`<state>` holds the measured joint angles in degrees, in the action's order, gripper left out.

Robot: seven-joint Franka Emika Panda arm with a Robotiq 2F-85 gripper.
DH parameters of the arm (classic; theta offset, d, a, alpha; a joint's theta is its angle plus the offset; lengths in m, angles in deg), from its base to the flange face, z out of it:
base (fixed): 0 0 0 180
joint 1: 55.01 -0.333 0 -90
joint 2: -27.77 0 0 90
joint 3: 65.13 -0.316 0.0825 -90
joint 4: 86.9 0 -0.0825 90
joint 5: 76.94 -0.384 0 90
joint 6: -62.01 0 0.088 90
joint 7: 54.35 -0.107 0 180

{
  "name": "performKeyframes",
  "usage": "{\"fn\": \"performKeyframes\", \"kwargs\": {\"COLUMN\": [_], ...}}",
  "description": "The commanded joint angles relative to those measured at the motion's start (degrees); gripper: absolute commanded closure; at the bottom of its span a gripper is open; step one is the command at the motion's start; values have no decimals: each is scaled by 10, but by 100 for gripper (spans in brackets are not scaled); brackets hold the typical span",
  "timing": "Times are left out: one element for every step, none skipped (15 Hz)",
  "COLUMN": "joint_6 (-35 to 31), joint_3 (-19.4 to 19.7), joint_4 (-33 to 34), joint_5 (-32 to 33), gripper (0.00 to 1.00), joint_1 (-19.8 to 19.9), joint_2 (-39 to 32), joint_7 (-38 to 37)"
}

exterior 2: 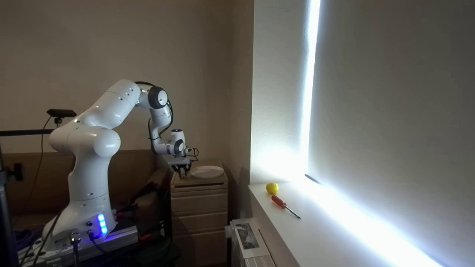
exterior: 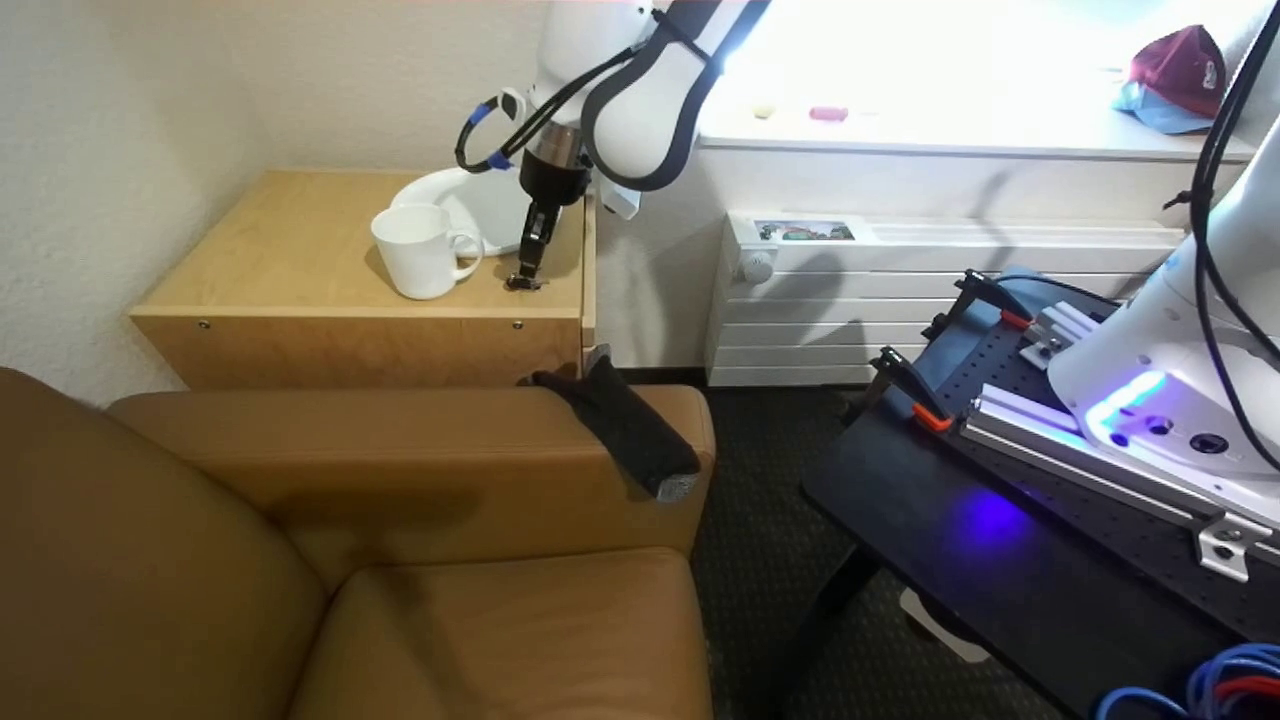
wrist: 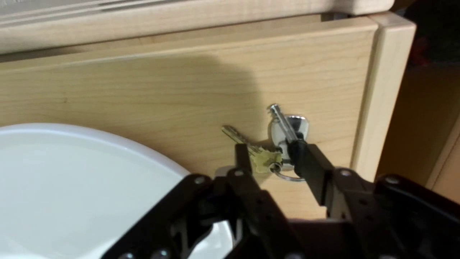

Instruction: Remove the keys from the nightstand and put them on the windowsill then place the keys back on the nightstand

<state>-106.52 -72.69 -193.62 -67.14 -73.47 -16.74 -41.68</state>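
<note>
Hanging low over the nightstand (exterior: 290,235), the gripper (exterior: 524,272) is right above the keys (exterior: 522,284) in an exterior view, perhaps touching them; the gap between its jaws is hidden. The keys lie on the nightstand near a corner, beside the mug (exterior: 415,255) and the plate (exterior: 490,212), with the windowsill (exterior: 950,143) well apart.

In an exterior view that takes in the lemon (exterior 2: 272,188) and the screwdriver (exterior 2: 280,202) on the windowsill, the jaws look parted beside the plate; the keys cannot be made out.

In the wrist view the fingers (wrist: 243,158) stand a fair gap apart, nothing visibly pinched, and the keys lie under that gap and just ahead of it. The coming grasp, I judge, turns on their axes. The gold key (wrist: 265,160) slants mostly along the closing line, its tip poking beyond the finger on the picture's left. The silver fob (wrist: 278,136) runs nearly square across that line, and the silver key (wrist: 284,123) lies aslant over it, its base lost against the other finger; whether they touch, I cannot tell. Pinching the fob looks the surer hold.
</note>
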Motion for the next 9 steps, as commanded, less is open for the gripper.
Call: {"fn": "performKeyframes", "kwargs": {"joint_6": [27,41,68,102,121,139,145,137,129], "joint_3": [-7,-19,-11,-26,-49,-107,-154,-195,-123], "joint_4": [-6,-14,-27,-45,-58,-83,-94,-111,-48], "joint_5": [5,1,1,-6,-16,-49,-87,-129,-85], "gripper": [27,20,12,6,1,0,0,0,0], "joint_1": [10,21,16,32,57,111,154,191,115], "joint_2": [18,29,53,80,102,134,149,168,110], "joint_7": [-16,-10,-20,-13,8,55,100,145,78]}}
